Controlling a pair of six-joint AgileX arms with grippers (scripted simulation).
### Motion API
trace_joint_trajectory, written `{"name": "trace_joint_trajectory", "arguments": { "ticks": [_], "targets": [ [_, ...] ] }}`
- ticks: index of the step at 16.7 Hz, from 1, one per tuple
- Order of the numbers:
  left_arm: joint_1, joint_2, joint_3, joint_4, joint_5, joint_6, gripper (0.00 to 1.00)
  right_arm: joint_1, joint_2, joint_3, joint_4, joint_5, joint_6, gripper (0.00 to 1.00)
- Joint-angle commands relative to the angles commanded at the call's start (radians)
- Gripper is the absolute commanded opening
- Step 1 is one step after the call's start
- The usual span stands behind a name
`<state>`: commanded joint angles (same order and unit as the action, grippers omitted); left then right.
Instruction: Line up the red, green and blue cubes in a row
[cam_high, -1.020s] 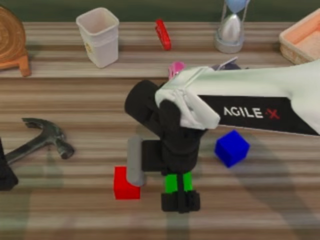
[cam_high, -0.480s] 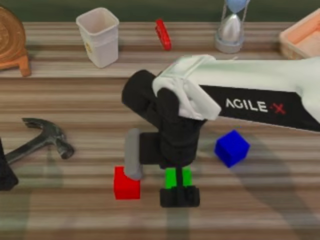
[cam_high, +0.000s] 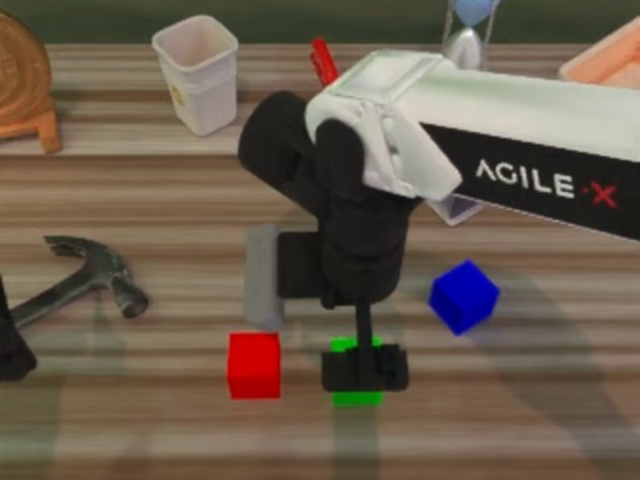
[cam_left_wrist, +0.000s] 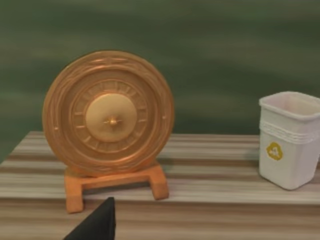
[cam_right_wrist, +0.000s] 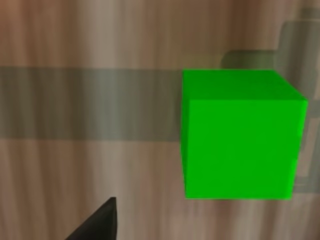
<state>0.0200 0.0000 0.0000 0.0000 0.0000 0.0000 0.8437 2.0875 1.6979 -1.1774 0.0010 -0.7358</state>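
Now right gripper (cam_high: 364, 368) sits above green cube (cam_high: 356, 396) on the surface (cam_high: 560, 420), jaws apart, beside red cube (cam_high: 254, 365); blue cube (cam_high: 464, 296) lies near.

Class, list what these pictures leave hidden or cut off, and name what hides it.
- Green cube: in the top view, mostly under the right gripper.
- Hourglass: covered by the right arm and cut by the edge.
- Left gripper: all but its fingertips is out of frame in the top view.
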Motion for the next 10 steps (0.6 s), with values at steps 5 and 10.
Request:
{"name": "trace_joint_trajectory", "arguments": {
  "ticks": [5, 10],
  "targets": [
    [0.000, 0.000, 0.000, 0.000, 0.000, 0.000, 1.00, -0.041, 0.001, -0.009, 0.010, 0.000, 0.072, 1.00],
    [0.000, 0.000, 0.000, 0.000, 0.000, 0.000, 1.00, -0.178, -0.006, -0.042, 0.031, -0.001, 0.350, 1.00]
  ]
}}
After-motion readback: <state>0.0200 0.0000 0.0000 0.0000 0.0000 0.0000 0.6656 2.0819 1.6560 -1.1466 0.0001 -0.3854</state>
